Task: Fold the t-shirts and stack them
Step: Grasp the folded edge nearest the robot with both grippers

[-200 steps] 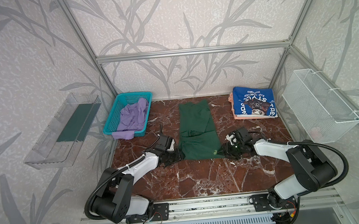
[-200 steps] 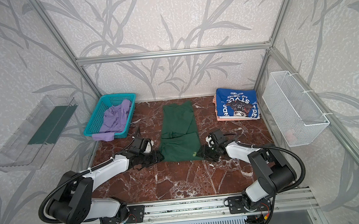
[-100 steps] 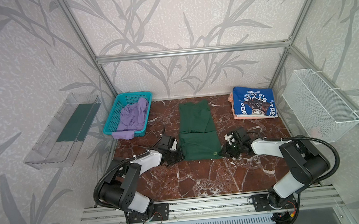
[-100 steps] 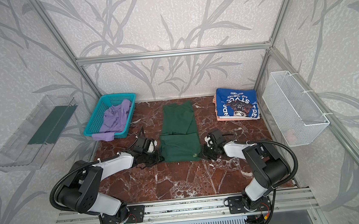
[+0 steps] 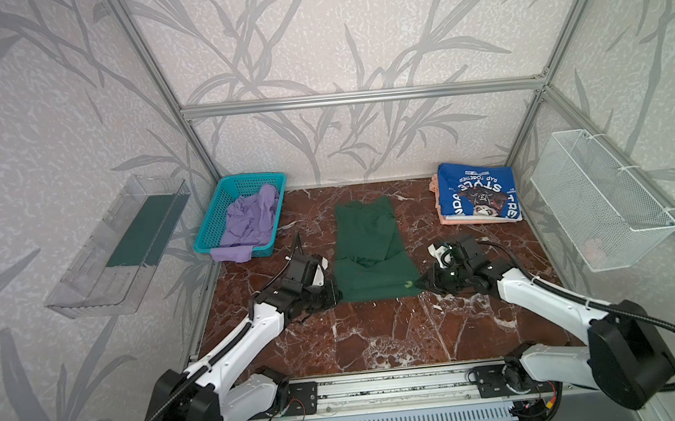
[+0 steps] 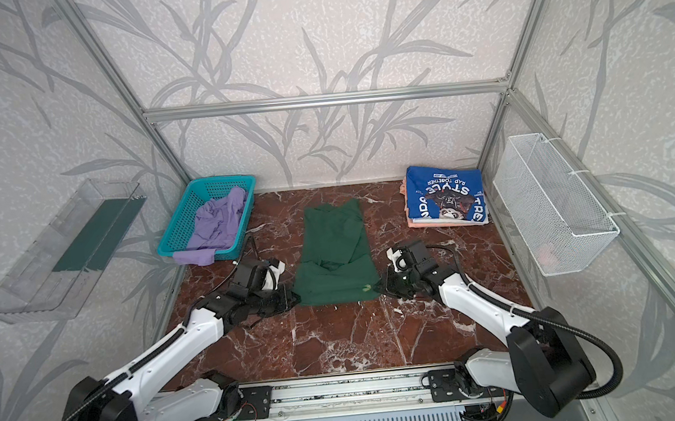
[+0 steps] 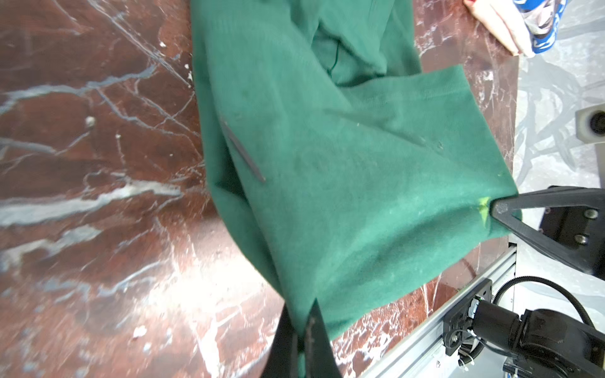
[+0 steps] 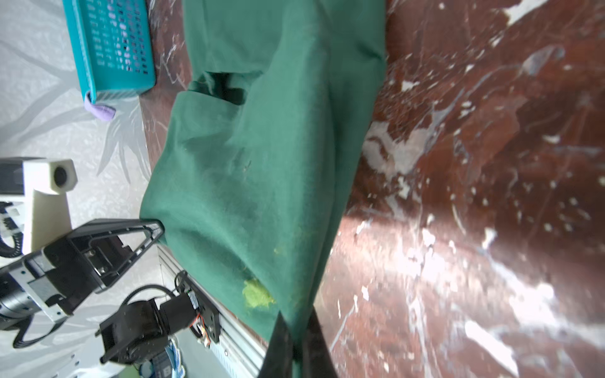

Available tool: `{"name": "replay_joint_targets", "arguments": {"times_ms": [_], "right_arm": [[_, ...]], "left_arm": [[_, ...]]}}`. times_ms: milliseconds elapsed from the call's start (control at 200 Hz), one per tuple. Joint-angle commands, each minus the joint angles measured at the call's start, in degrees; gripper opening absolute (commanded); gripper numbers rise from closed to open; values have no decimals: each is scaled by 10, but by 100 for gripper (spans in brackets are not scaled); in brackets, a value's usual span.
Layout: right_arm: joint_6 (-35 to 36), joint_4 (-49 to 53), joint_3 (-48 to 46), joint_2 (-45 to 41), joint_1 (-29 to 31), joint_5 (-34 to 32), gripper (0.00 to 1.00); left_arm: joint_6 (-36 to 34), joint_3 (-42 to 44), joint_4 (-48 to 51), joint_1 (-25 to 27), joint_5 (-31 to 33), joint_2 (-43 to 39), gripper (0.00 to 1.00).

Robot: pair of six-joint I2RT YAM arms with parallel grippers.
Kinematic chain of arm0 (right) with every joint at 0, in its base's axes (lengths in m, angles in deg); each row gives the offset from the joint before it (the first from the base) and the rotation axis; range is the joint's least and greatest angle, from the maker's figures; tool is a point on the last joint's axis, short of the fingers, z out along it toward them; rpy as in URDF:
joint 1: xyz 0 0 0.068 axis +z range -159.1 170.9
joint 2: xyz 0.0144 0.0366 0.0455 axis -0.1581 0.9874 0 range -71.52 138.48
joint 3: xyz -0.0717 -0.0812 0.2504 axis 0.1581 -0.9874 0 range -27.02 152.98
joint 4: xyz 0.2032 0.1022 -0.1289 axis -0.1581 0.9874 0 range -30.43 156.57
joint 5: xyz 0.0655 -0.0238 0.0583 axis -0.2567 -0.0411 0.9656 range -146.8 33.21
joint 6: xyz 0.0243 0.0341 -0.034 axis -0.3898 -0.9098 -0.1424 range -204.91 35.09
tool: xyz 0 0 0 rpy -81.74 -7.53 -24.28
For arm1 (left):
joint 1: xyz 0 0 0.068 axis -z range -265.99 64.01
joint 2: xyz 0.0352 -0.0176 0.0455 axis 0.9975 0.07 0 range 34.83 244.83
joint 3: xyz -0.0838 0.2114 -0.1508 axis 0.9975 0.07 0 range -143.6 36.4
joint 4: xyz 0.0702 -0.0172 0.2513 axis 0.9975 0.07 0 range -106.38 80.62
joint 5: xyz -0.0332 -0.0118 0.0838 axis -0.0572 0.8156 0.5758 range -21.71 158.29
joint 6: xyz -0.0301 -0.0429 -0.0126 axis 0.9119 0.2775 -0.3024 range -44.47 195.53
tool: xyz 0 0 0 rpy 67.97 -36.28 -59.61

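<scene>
Left wrist view shows the left gripper (image 7: 302, 315) clenched on one near corner of the dark green t-shirt (image 7: 343, 163). The right gripper (image 8: 296, 327) is clamped on the other near corner. That shirt lies as a narrow strip just right of the turquoise basket (image 5: 251, 178). Well right of the basket, the blue t-shirt (image 5: 478, 197) sits folded on the peach t-shirt (image 5: 434, 184), so two seem done. The green one looks mid-fold. The lavender t-shirt (image 5: 251, 219) lies crumpled in the basket, not yet folded.
</scene>
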Motion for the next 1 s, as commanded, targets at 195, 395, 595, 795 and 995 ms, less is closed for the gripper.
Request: {"name": "replay_joint_targets", "arguments": {"times_ms": [195,395,595,795,995], "right_arm": [[7,220,63,-115,84,-83,0],[-36,253,75,-179,127,-101,0],[-30,278,109,-178,134,-130,0],[-7,251,120,-151,130,-171,0],[22,232,152,-99,95,-160,0]], "left_arm": [[23,-42,197,54,67,-152,0],[39,-61,259,66,85,-225,0],[23,-78,228,66,95,-215,0],[11,-121,209,60,151,-168,0],[12,-122,152,39,127,-106,0]]}}
